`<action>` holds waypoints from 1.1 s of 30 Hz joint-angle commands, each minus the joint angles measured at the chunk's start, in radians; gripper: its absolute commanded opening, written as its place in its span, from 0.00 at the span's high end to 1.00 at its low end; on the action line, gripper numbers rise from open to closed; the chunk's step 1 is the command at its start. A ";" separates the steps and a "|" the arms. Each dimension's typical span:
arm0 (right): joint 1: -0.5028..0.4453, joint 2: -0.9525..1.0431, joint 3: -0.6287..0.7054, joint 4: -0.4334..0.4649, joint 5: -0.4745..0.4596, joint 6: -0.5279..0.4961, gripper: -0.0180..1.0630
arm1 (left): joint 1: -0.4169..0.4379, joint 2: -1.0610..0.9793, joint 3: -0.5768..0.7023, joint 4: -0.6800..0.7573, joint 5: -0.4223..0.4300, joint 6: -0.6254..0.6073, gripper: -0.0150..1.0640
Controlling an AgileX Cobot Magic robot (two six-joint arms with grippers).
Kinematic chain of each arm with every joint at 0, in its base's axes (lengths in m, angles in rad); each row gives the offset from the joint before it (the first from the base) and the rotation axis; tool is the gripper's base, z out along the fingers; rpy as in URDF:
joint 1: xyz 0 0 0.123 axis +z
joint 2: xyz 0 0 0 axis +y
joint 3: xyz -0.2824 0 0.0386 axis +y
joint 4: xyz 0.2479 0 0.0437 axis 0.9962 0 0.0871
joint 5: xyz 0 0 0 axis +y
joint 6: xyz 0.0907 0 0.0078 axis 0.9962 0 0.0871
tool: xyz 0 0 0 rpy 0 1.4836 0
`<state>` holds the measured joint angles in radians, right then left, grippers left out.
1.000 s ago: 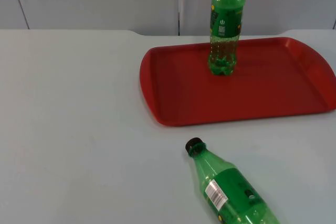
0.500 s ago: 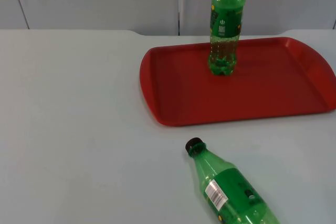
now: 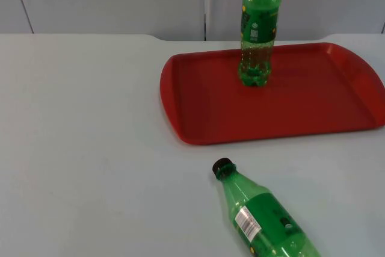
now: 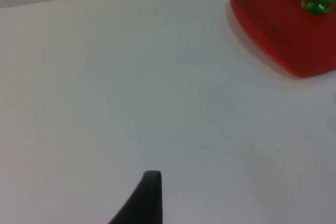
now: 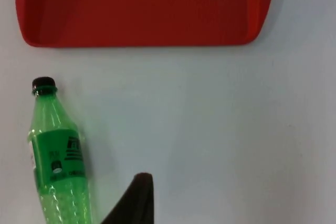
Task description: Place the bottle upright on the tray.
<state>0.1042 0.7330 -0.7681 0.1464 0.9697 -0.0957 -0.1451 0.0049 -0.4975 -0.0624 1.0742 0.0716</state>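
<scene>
One bottle [image 3: 259,28] upright on tray [image 3: 198,112], upper right; 2nd bottle [image 3: 264,215] lying on tabletop [image 3: 90,148], lower right, ungrasped. Both end effectors' state: can't tell.

From the top view, the upright bottle [image 3: 260,28] on my tray [image 3: 204,118] loses its cap past the picture's upper edge, the tray's right end is cut off, and the lying bottle [image 3: 264,215] loses its base past the lower edge. Through my left wrist camera the upright bottle is just its foot [image 4: 316,1], everything above cropped away, and the tray runs out of frame. My left gripper's fingertip [image 4: 143,200] and right gripper's fingertip [image 5: 134,200] each show as a single dark tip cut by the edge, so I cannot tell how either set of fingers stands.
</scene>
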 commanded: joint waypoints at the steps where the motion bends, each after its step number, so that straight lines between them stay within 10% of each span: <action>1: 0.000 -0.005 -0.018 0.022 -0.016 0.003 0.01 | -0.005 -0.005 0.003 -0.005 0.000 -0.001 0.01; 10: 0.000 -0.005 -0.018 0.254 0.033 0.023 0.01 | -0.005 -0.005 0.003 -0.005 0.000 -0.001 0.01; 33: 0.000 0.009 -0.018 0.336 -0.144 -0.055 0.01 | -0.005 -0.005 0.003 -0.005 0.000 -0.001 0.01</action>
<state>0.1042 0.7330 -0.7804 0.4954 0.8359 -0.1257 -0.1451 0.0049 -0.4975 -0.0624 1.0742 0.0716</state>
